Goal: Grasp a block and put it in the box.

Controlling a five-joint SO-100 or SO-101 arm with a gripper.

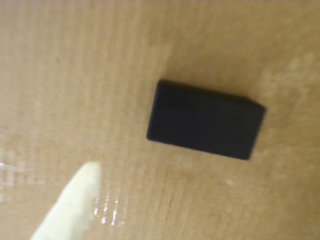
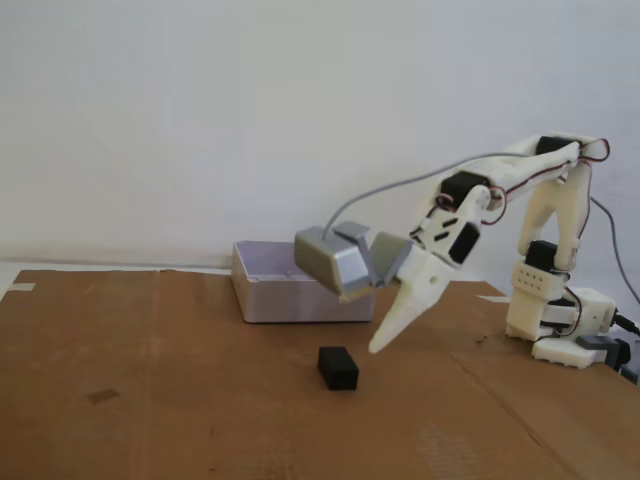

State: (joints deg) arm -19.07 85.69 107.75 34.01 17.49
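Observation:
The small black block (image 2: 338,368) lies on the brown cardboard, in front of the pale grey-lavender box (image 2: 262,291). My gripper (image 2: 378,348) hangs tilted just right of the block and slightly above it, touching nothing. In the wrist view the block (image 1: 205,120) fills the middle. One pale finger (image 1: 75,205) comes in from the lower left, well apart from the block. No second finger meets its tip, so the gripper stands open and empty.
The arm's white base (image 2: 560,320) stands at the right edge of the cardboard sheet (image 2: 150,420). The grey camera module (image 2: 335,262) hangs in front of the box. A small dark mark (image 2: 102,396) sits on the cardboard at the left.

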